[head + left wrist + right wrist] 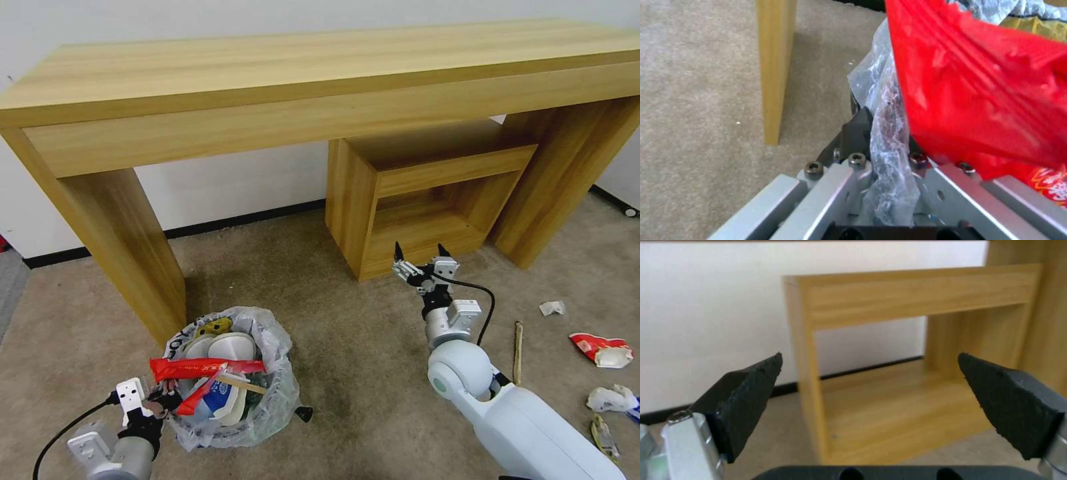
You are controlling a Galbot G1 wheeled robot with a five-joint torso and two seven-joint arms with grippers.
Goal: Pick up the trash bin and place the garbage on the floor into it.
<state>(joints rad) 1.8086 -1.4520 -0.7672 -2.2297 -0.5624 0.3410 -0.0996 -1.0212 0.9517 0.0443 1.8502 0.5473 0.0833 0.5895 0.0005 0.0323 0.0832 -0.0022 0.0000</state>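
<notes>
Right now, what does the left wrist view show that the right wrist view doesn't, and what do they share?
Left wrist only: the left gripper with its jaws shut on the trash bin at the bagged rim, a red wrapper hanging over that rim, and a table leg. Right wrist only: the right gripper, jaws open and empty, facing a small wooden shelf unit against the white wall. Both show the floor.

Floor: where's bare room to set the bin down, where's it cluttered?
Bare carpet lies between the trash bin, held by the left gripper, and the open right gripper. Crowded on the robot's right: wooden stick, red wrapper, crumpled paper.
</notes>
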